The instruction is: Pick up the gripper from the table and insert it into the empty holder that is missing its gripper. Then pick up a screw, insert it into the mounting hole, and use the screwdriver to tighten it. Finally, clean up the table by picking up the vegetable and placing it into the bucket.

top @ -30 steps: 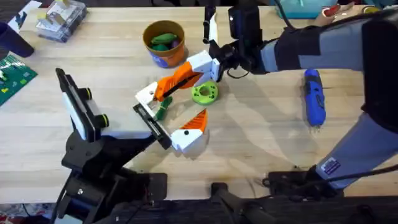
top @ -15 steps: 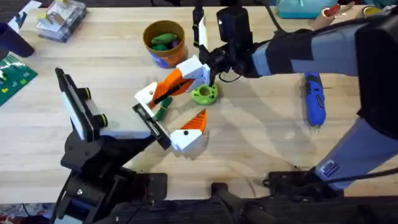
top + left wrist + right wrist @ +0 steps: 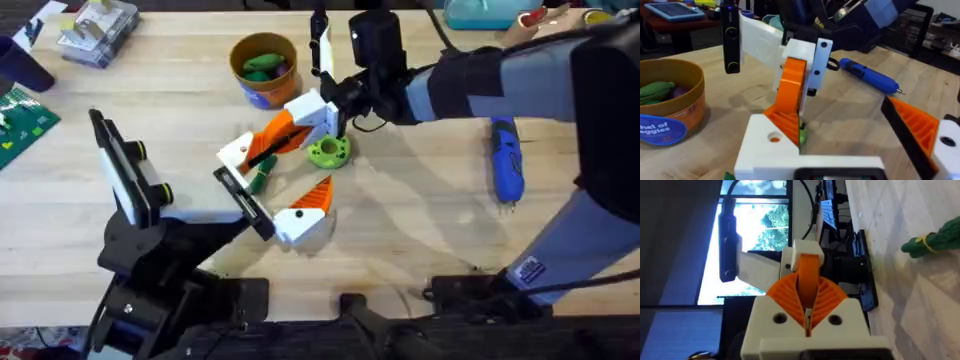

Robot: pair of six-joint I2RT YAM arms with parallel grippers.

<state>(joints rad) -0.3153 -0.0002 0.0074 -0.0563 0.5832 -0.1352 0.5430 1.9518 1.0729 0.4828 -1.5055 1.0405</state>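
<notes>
Wooden table (image 3: 420, 230) boards run across the whole overhead picture. Near the top middle, the right gripper (image 3: 322, 112) is squeezed shut on nothing, and is tilted just above the table. In the right wrist picture the two orange pads (image 3: 807, 292) press together. The left gripper (image 3: 275, 205) sits in the middle of the overhead picture, low over the table, and its white and orange fingers (image 3: 305, 205) stand wide apart. One finger reaches toward the upper left and the other lies toward the lower right. A small dark green toy vegetable (image 3: 259, 178) lies on the table between them, near the black base of the gripper. A light green round disc with holes (image 3: 329, 150) lies just beside the right gripper. The small round orange-yellow bucket with a blue band (image 3: 264, 68) stands at the upper middle, with green toy pieces inside it. The blue pen-shaped screwdriver (image 3: 504, 158) lies flat at the right side, well apart from both grippers.
</notes>
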